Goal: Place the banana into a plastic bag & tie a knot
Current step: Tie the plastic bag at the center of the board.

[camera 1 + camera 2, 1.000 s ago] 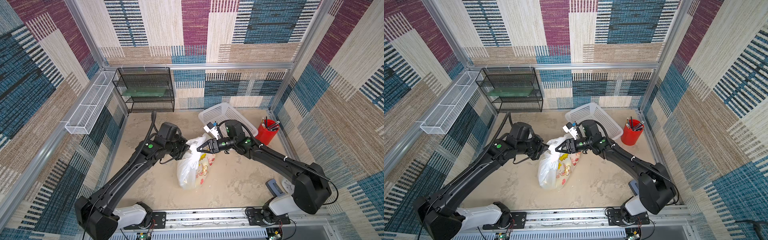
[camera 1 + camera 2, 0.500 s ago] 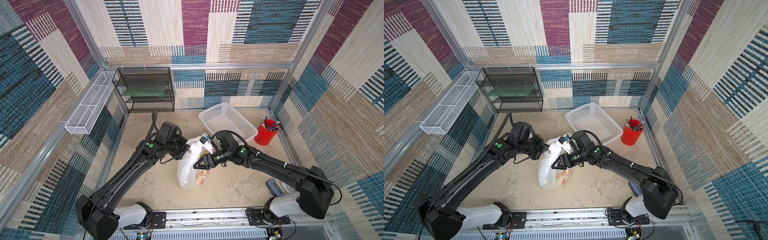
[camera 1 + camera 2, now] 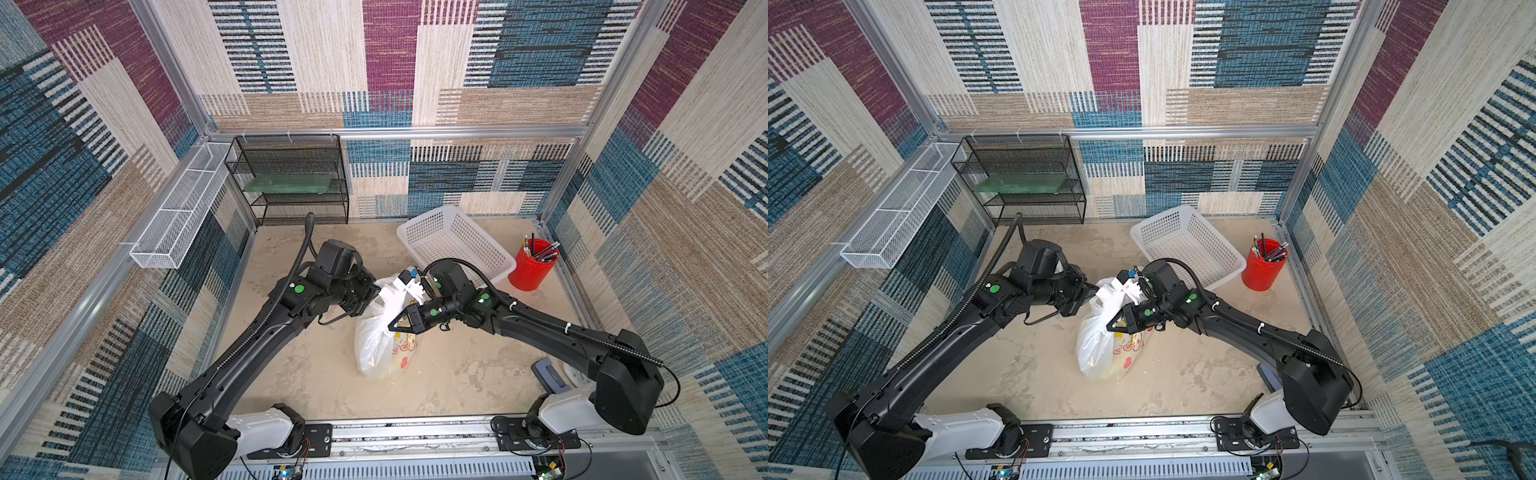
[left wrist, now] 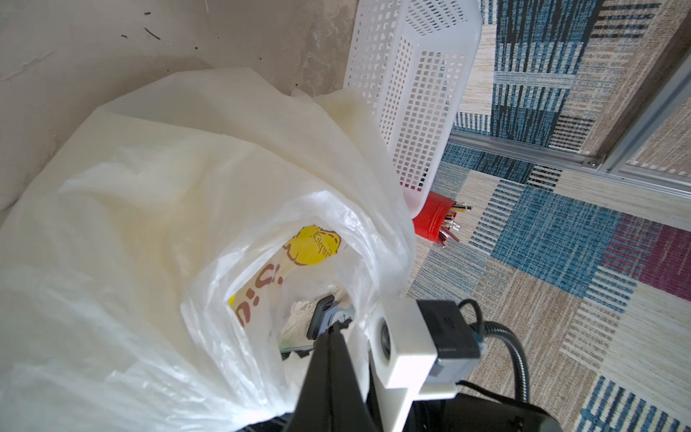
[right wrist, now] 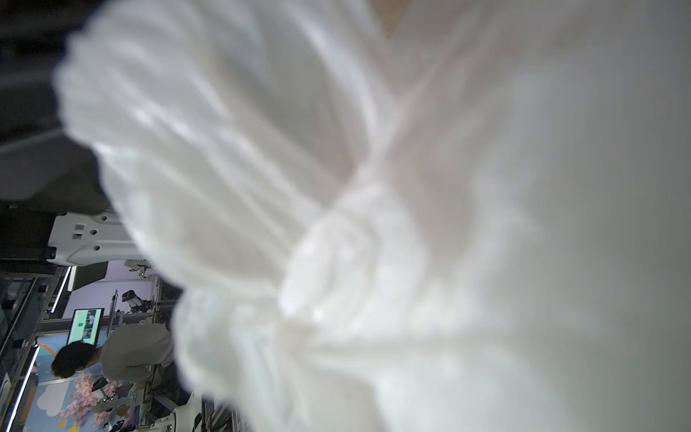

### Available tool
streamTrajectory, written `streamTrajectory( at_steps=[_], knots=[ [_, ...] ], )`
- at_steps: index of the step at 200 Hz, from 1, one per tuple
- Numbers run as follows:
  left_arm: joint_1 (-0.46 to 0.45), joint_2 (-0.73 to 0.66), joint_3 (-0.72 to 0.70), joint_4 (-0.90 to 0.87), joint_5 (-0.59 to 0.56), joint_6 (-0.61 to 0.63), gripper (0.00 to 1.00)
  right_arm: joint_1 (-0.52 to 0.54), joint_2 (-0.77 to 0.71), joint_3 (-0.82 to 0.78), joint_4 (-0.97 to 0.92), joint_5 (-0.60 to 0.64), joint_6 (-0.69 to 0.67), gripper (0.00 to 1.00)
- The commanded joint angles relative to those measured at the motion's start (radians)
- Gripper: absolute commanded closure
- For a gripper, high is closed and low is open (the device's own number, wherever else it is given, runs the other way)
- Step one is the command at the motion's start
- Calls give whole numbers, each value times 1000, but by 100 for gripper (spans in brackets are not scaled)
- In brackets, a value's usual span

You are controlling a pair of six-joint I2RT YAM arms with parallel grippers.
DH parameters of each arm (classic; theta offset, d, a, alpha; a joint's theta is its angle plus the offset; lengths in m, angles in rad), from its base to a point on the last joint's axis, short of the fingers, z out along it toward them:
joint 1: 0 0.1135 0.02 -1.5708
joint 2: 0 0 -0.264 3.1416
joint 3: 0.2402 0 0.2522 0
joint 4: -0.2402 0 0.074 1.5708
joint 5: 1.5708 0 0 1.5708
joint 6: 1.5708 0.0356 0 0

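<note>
Apparently the banana is inside the plastic bag (image 3: 376, 349) (yellowish bottom); my left gripper (image 3: 374, 293) and right gripper (image 3: 394, 328) clench its top, no knot yet.

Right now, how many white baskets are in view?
2. A perforated plastic basket stands at the back right, beside the red pencil cup. A long wire basket hangs on the left wall. None seems hidden.

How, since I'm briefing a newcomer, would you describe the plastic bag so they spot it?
On the beige tabletop, find the white perforated basket at the back. Just in front of it, mid-table, is the plastic bag. Unlike the rigid basket, it is soft crinkled film with cartoon prints.
</note>
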Motion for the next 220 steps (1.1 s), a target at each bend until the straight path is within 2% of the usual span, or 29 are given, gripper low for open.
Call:
streamTrajectory(
  at_steps=[1, 14, 97, 145, 171, 220],
  knots=[
    [18, 12, 14, -25, -19, 60, 100, -9, -29, -16, -68, 21, -30, 96],
    [37, 20, 21, -25, -18, 80, 100, -10, -40, -15, -105, 34, -48, 100],
    [141, 95, 95, -30, -10, 209, 100, -10, -72, 8, -268, 134, -112, 98],
    [150, 135, 121, -26, -11, 272, 100, -12, -62, 56, -368, 78, -155, 98],
    [166, 150, 125, -24, -23, 299, 100, -14, -59, 80, -458, 113, -199, 98],
    [244, 175, 145, 6, -14, 332, 100, -76, -98, 40, -448, 128, -191, 100]
  ],
)
